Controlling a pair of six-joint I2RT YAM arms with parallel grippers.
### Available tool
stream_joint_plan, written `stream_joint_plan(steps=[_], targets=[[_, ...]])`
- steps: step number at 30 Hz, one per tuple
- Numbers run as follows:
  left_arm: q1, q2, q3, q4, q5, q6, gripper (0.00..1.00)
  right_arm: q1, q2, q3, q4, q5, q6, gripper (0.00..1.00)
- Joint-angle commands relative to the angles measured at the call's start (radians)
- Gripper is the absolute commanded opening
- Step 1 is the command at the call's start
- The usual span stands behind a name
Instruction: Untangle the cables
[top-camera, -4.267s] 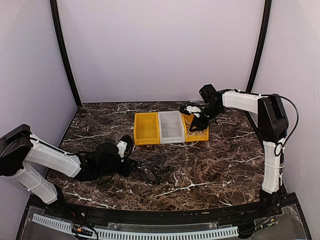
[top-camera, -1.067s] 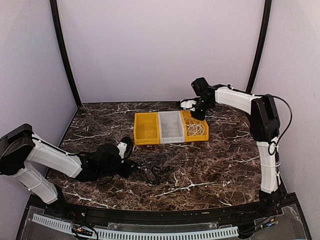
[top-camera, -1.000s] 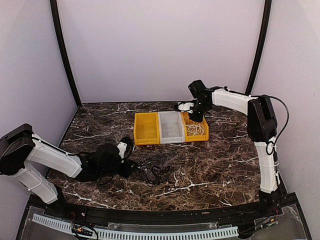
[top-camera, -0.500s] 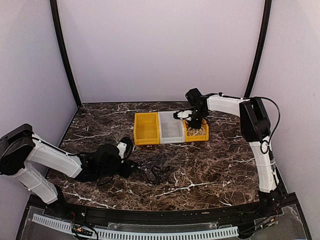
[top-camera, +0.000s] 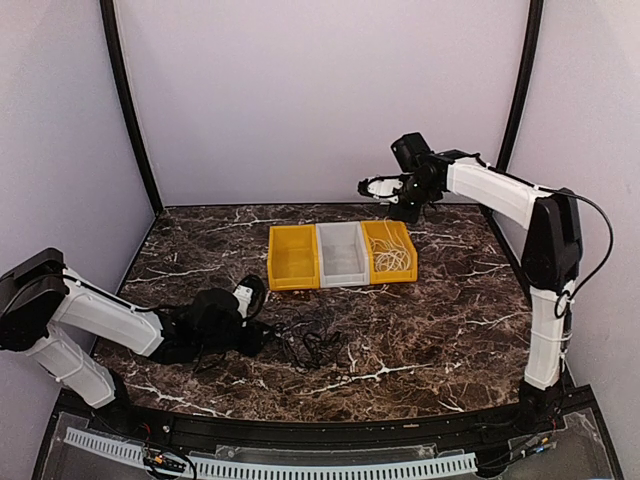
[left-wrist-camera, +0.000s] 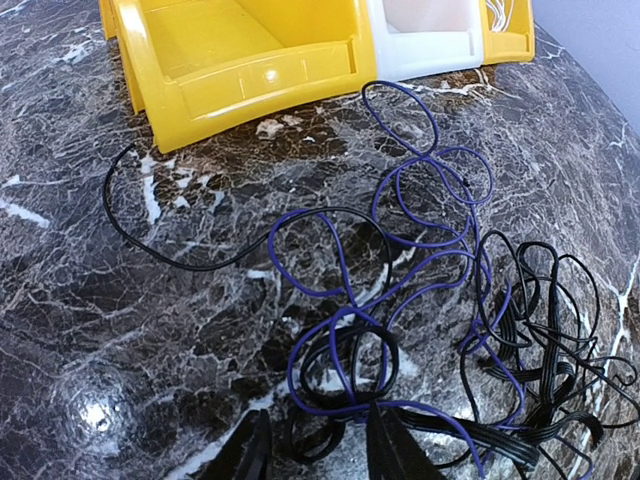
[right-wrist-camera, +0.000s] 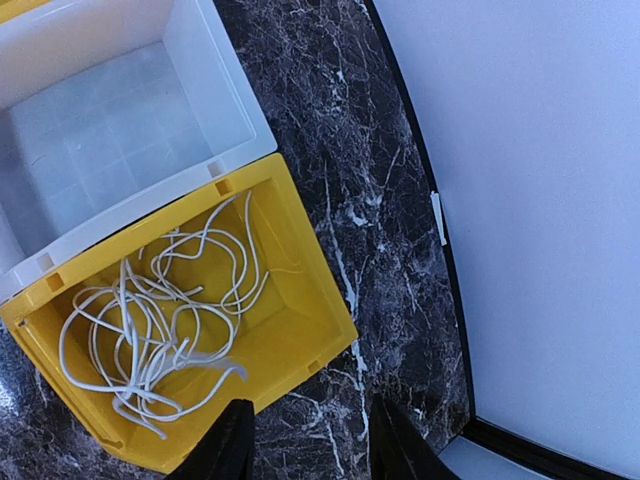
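1. Tangle of purple and black cords: on marble table, sprawling ahead-right of left gripper (the nearer arm), whose jaws stand apart with strands lying between.
2. White cable: heaped in yellow bin.
3. Right gripper: part open, empty, well apart from tangle.

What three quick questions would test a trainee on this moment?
1. True or false: the white cable lies in the white bin.
2. The right gripper is: A) shut on the white cable; B) open and empty above the right yellow bin; C) resting on the table.
3. What colour is the cable tangled with the black cables in front of the left gripper?

Key: 1 false, it is in the right yellow bin. 2 B. 3 purple: the purple cable.
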Motion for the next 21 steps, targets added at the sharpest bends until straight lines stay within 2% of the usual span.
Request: stream_joint_plan(steps=[1,9,14,18,21], targets=[[-0.003,-0.050,0.008,-0.055,-0.030,-0.011,0.36,0.002,-0.032,-0.055,-0.034,0.000,0.034,0.43],[-0.002,-0.075,0.028,-0.106,-0.050,0.007,0.38,0.001,-0.020,-0.102,-0.026,-0.011,0.036,0.43],[-0.003,-0.091,0.031,-0.126,-0.061,-0.004,0.39,0.037,-0.049,-0.075,-0.086,-0.174,0.049,0.41],[-0.002,-0.104,0.023,-0.139,-0.088,-0.050,0.46,0.123,-0.114,-0.164,-0.045,-0.281,0.041,0.39],[-0.001,-0.118,0.023,-0.154,-0.101,-0.073,0.50,0.176,-0.130,-0.200,-0.023,-0.443,0.070,0.37]])
